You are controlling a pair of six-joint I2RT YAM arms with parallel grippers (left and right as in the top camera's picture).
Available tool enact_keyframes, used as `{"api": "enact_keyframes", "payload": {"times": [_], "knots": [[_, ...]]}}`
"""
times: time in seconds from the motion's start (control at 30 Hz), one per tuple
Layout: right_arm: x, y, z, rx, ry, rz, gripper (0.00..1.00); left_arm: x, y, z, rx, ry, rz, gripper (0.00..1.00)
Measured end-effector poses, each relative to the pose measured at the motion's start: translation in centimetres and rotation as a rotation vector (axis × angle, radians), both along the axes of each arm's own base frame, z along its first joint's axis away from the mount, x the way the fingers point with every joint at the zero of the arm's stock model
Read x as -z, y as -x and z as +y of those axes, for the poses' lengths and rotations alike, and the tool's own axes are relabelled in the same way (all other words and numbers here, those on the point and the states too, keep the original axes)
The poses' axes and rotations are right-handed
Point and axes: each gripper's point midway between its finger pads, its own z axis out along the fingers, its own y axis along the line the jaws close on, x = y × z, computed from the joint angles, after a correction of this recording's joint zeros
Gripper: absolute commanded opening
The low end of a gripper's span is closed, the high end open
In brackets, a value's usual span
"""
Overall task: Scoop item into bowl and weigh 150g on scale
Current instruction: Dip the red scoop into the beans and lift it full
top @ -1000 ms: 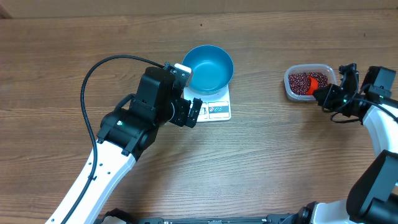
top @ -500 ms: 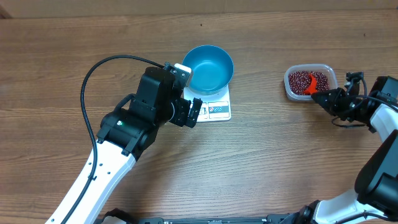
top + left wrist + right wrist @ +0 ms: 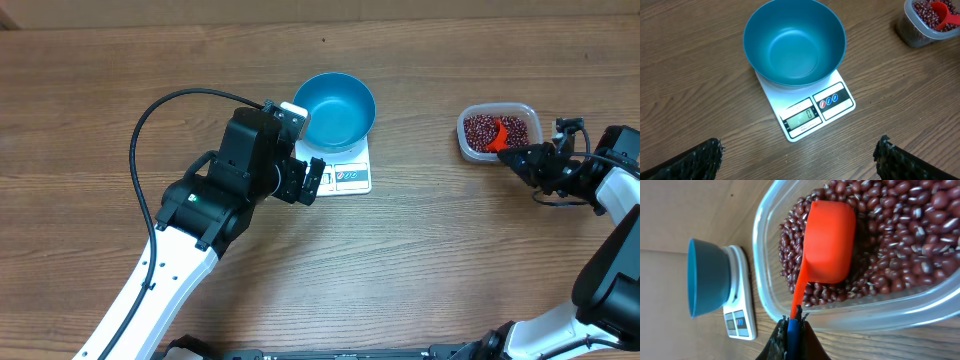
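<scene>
Right claw (image 3: 512, 155), overhead: pinched shut on the handle tip of the scoop (image 3: 500, 133), cup reaching ahead into the tub (image 3: 530, 113) of beans (image 3: 480, 128), likely so as to load up. Left claw (image 3: 303, 182): spread wide, holding nothing, parked just short of the scale (image 3: 348, 178), with the bowl (image 3: 338, 108) beyond it.

Left wrist: bowl empty, seated on the scale just ahead of the open jaws; display left uncovered, probably for reading.

Right wrist: jaws closed thin on the handle end; cup lying on the beans just ahead, not visibly filled. Bowl and scale far off past the tub wall.
</scene>
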Motion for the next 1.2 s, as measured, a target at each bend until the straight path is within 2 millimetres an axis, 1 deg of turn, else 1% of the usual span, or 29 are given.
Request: {"api": "enact_keyframes", "payload": {"times": [0.23, 0.47, 0.63, 0.97, 1.2], "knots": [[-0.8, 0.2, 0.2, -0.003, -0.067, -0.021, 0.04, 0.0, 0.0, 0.0, 0.0, 0.0, 0.0, 1.0], [-1.2, 0.8, -1.4, 0.047, -0.106, -0.022, 0.04, 0.0, 0.0, 0.0, 0.0, 0.0, 0.0, 0.99], [-1.5, 1.1, -2.1, 0.069, -0.134, -0.025, 0.04, 0.0, 0.0, 0.0, 0.0, 0.0, 0.0, 1.0], [-3.6, 1.3, -1.7, 0.053, -0.251, -0.093, 0.04, 0.0, 0.0, 0.0, 0.0, 0.0, 0.0, 1.0], [-5.2, 1.4, -1.0, 0.028, -0.343, -0.141, 0.04, 0.0, 0.0, 0.0, 0.0, 0.0, 0.0, 0.99]]}}
